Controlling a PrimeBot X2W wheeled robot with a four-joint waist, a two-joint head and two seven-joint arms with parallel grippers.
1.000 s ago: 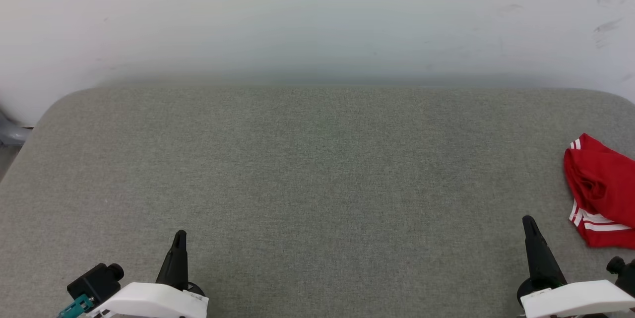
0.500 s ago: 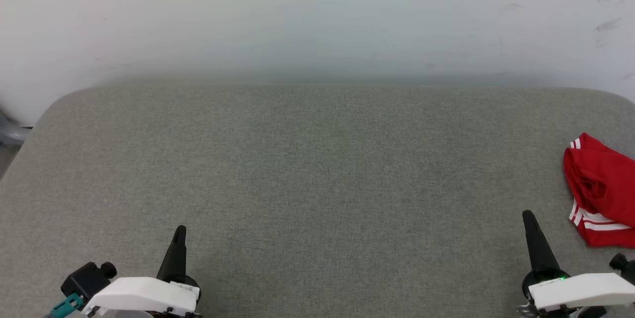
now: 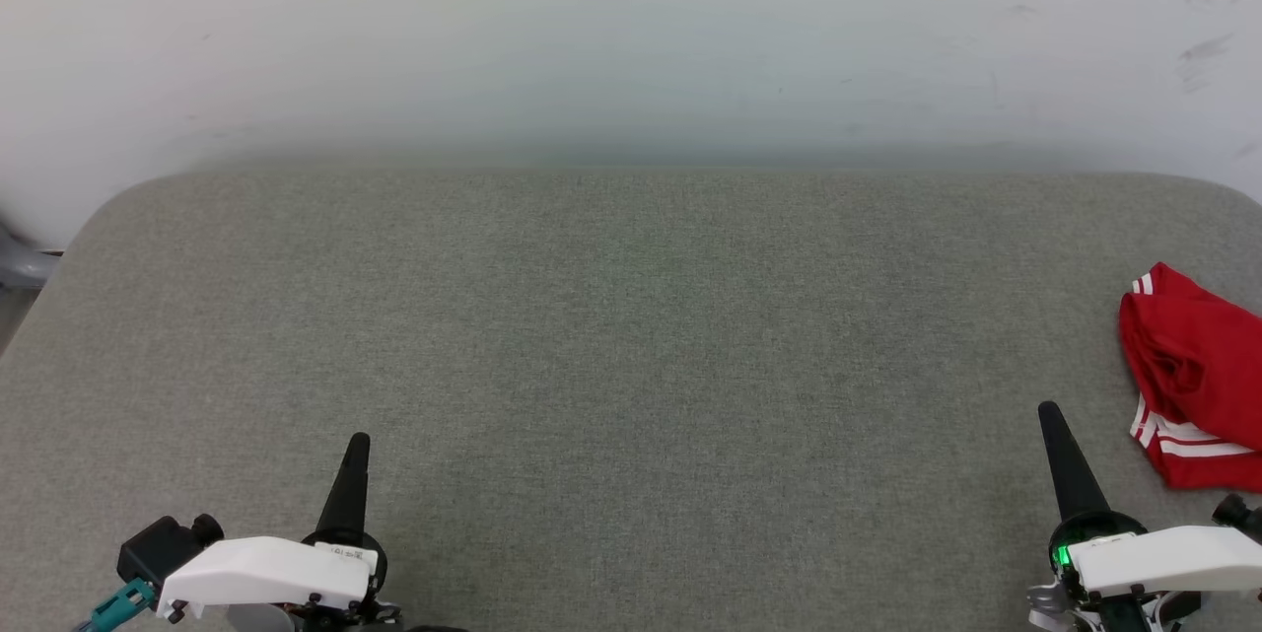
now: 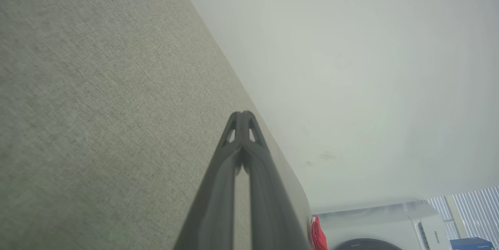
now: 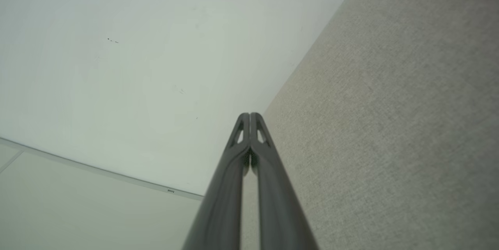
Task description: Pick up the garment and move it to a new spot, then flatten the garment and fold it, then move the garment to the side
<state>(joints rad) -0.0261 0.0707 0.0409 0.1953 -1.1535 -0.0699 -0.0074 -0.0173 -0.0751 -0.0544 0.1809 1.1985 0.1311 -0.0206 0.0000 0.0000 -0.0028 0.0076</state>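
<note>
Two grippers are in play, each with its two long dark fingers pressed together and nothing between them. The left gripper (image 3: 358, 443) hangs over the near left part of the worktop, and the right gripper (image 3: 1049, 412) over the near right part. In the wrist views the left gripper (image 4: 242, 114) and the right gripper (image 5: 250, 115) each show both fingers meeting at the tip.

There is one grey fabric-covered worktop (image 3: 631, 366) with rounded corners, set against a pale wall (image 3: 631, 40). There is one garment (image 3: 1188, 376), a red jersey with red-and-white striped trim. It lies crumpled at the right edge of the worktop, about midway between near and far edges, and is cut off by the picture's side. The right gripper is near it but apart from it, on its near left side.

In the left wrist view a sliver of the garment (image 4: 317, 235) shows past the fingers. Beyond it stands one white washing machine (image 4: 393, 222) with a dark round door; its inside cannot be seen.

Against a second ago, both grippers' fingertips stand higher in the head view and their white wrist housings too. A green light (image 3: 1063, 554) now shows at the right wrist. The garment and the worktop lie as they did.
</note>
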